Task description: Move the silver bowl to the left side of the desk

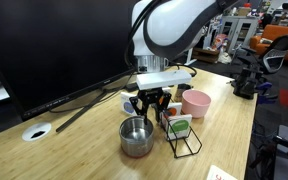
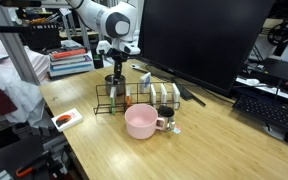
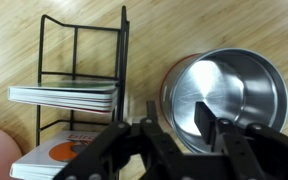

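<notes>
The silver bowl is a small shiny steel bowl standing upright and empty on the light wooden desk. It fills the right half of the wrist view and is mostly hidden behind the rack and gripper in an exterior view. My gripper hangs just above the bowl's rim on the side towards the rack and is open. In the wrist view my gripper has one finger over the bowl's inside and the other outside its rim. It holds nothing.
A black wire rack with cards stands right beside the bowl, also in the wrist view. A pink mug sits past it. A large black monitor stands behind. A cable grommet is in the desk.
</notes>
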Available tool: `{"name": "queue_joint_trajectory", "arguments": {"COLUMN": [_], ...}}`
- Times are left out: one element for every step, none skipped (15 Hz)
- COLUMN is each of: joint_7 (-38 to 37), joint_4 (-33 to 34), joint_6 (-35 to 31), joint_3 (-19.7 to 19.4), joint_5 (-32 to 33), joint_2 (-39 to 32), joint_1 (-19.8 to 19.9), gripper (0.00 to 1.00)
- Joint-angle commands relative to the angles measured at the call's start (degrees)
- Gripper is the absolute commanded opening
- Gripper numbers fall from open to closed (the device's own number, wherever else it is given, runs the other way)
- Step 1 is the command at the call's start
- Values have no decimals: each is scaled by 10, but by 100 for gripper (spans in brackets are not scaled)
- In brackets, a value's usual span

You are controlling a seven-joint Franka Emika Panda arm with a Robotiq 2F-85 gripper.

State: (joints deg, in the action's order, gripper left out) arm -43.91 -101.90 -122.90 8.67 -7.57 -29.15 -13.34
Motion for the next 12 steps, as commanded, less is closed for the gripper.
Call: {"name": "queue_joint_trajectory", "arguments": {"joint_7": [19,20,19,6,5,5,5,5,4,4,4,4], "joint_4": [21,21,20,19,16,18,19,19,19,19,19,19], "joint_6": [34,36,49,73,36,50,57,61,62,62,62,62], "joint_3": [-7,-8,-10,-14,-18,-19,-20,-20,-20,-20,-20,-20], "joint_5": [-23,-25,-30,-32,-22,-24,-25,-25,-25,-25,-25,-25], "joint_2": [-3,0,8,17,5,8,12,13,13,13,13,13], "joint_1": [0,0,3,3,-7,-6,-5,-4,-5,-5,-5,-5], "gripper": [74,82,88,96,77,85,91,96,96,96,96,96]}}
